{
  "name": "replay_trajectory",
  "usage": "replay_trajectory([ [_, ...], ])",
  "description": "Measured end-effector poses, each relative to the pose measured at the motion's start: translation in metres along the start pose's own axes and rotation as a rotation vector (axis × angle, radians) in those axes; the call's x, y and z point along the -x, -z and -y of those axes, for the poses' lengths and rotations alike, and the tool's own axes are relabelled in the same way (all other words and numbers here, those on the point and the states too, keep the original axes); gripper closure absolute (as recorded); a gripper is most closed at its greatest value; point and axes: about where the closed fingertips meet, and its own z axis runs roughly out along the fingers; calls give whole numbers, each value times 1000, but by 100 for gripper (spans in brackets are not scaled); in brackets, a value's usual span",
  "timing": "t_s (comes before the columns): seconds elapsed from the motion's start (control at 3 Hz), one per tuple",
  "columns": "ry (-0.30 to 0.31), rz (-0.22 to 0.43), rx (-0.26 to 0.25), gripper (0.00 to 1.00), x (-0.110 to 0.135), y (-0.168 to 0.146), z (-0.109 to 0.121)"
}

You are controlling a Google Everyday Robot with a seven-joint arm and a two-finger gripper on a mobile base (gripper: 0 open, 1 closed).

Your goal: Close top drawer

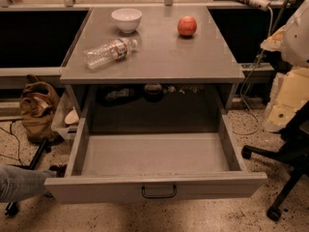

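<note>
Standing pulled far out at 6 o'clock, the drawer (154,154) was seen to be a shallow grey metal tray with a dark loop handle (159,192). The hand (52,172) was found at 3 o'clock, off its right side; whether it was wide or narrow could not be told. An off-centre push was judged likely to skew the drawer, and a slam to roll the glossy round apple (187,26) or the ribbed plastic bottle (110,52) off the smooth surface (164,62).

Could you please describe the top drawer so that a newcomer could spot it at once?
Find the grey table holding a white bowl, an apple and a plastic bottle. Just under its top, the top drawer juts out, with the claw off its right side. It alone is an open, empty grey tray with a small dark loop handle centred in front.
</note>
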Motion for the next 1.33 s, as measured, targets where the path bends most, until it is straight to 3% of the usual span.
replay_trajectory([
  [0.33,0,0,0,0,0,0,0],
  [0.67,-44,33,12,0,0,-18,-16],
  [1.0,-101,79,45,0,5,-56,-51],
  [1.33,-119,102,106,0,6,-97,-88],
])
